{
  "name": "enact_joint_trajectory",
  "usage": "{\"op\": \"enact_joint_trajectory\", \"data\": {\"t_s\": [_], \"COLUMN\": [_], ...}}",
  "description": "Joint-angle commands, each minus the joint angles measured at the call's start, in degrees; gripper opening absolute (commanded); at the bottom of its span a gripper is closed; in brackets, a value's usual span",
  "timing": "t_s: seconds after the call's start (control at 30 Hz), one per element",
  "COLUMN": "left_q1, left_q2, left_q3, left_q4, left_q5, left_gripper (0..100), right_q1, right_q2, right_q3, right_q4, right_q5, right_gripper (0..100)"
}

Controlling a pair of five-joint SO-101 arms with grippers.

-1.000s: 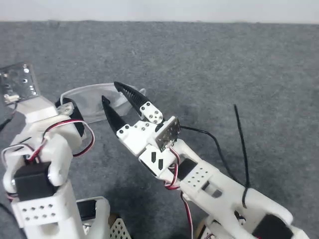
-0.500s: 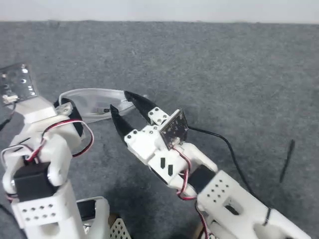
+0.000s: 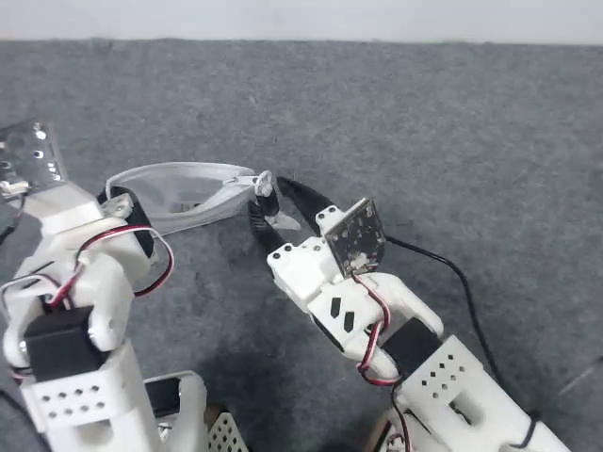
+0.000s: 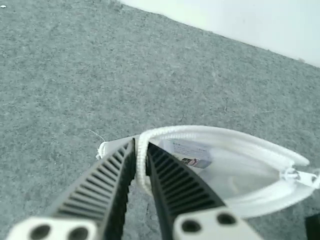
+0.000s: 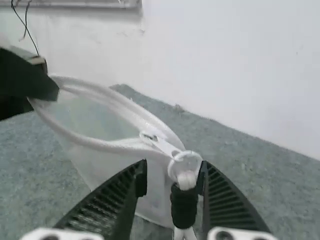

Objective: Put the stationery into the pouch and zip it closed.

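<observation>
— Where is the pouch (image 3: 184, 193)?

— Held up above the grey mat (image 3: 452, 132), toward 10 o'clock in the high view, stretching lengthwise from 9 to 3 o'clock. It is clear plastic with a white zip, and its mouth gapes.

— Anything in it?

— The left wrist view looks into the mouth, where a small labelled packet (image 4: 190, 152) lies. What kind of stationery it is, I cannot tell.

— And the grippers?

— The left gripper (image 4: 140, 146) has its fingers pressed together on the white rim at the pouch's 9 o'clock end. The right gripper (image 5: 172, 167) is at the 3 o'clock end with its fingers apart. The ring pull (image 5: 185, 161) is between them, nearer one finger than the other.

— How does that look from above?

— There the ring sits right at the black fingertips. The right wrist view makes the gap plain, and adds a black stub (image 5: 184, 206) under the ring and a white wall (image 5: 225, 60) behind. The left wrist view shows the slider (image 4: 294, 174) at the far end of the zip.
</observation>
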Motion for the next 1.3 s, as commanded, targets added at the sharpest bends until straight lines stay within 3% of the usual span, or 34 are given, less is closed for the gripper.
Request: {"op": "enact_joint_trajectory", "data": {"t_s": [0.0, 0.3, 0.77, 0.9, 1.1, 1.27], "left_q1": [-0.44, -0.44, -0.44, -0.44, -0.44, -0.44], "left_q2": [-0.97, -0.97, -0.97, -0.97, -0.97, -0.97], "left_q3": [-0.4, -0.4, -0.4, -0.4, -0.4, -0.4], "left_q4": [-1.49, -1.49, -1.49, -1.49, -1.41, -1.41], "left_q5": [-0.44, -0.44, -0.44, -0.44, -0.53, -0.53], "left_gripper": [1, 1, 1, 1, 1, 1], "right_q1": [0.66, 0.66, 1.01, 1.1, 0.84, 0.66], "right_q2": [-2.15, -2.15, 19.3, 19.47, 19.47, 19.47], "right_q3": [-1.32, 3.34, 5.98, 7.03, 10.81, 12.48], "right_q4": [2.42, 3.03, -27.03, -29.85, -36.18, -39.52], "right_q5": [-0.35, 1.23, 1.76, 1.93, 10.9, 12.84], "right_gripper": [16.2, 16.2, 16.2, 16.2, 16.2, 16.2]}}
